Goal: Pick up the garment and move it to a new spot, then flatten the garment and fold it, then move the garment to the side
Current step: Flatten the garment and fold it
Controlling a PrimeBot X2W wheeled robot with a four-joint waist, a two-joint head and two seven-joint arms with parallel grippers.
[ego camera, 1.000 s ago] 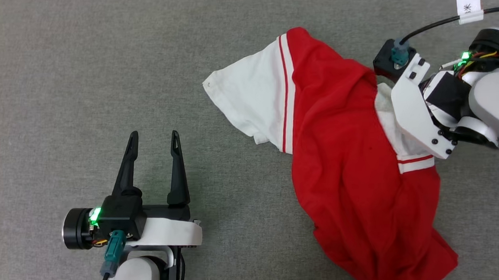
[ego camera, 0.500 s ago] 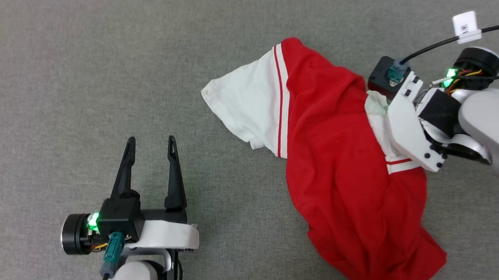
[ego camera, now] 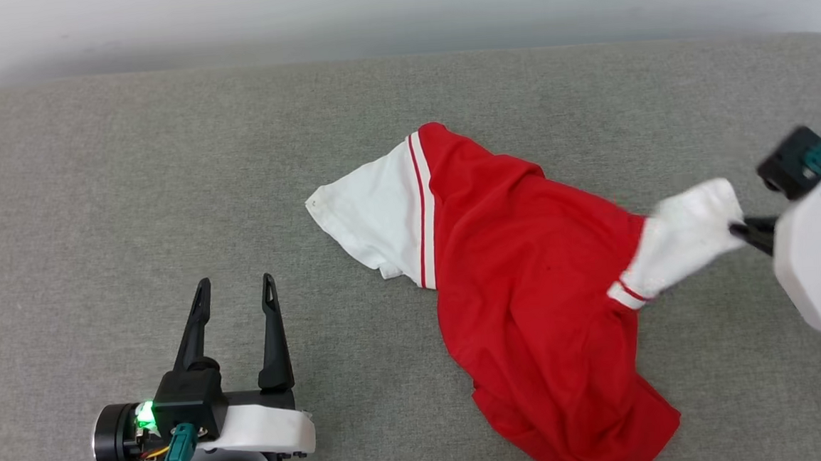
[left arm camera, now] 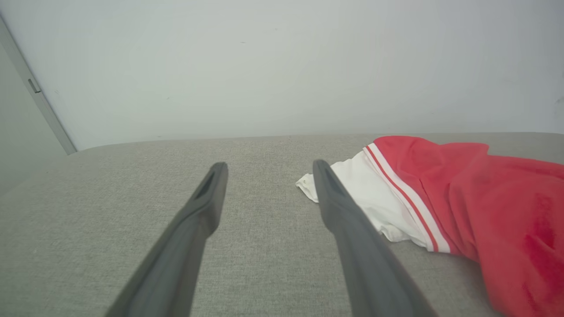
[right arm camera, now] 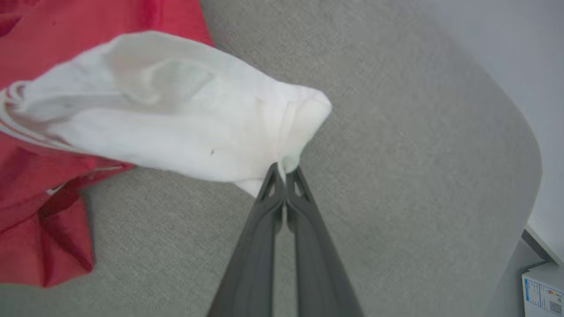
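The crumpled red jersey T-shirt (ego camera: 527, 280) with white sleeves lies on the grey fabric surface (ego camera: 164, 167). The right gripper (right arm camera: 285, 169) pinches one sleeve (ego camera: 682, 242) by its hem between closed fingers, likely to drag the shirt. The left gripper (ego camera: 235, 280) hovers with its fingers spread and empty.

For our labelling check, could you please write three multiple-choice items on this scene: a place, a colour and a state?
1. Where is the left gripper relative to the shirt? A) on it B) to its left, apart C) under it
2. What colour is the sleeve in the right gripper? A) white B) black C) blue
3. How is the left gripper? A) shut on cloth B) shut, empty C) open, empty
B: grey surface shows between them. A: the pinched sleeve is white. C: its fingers stand apart, nothing between.
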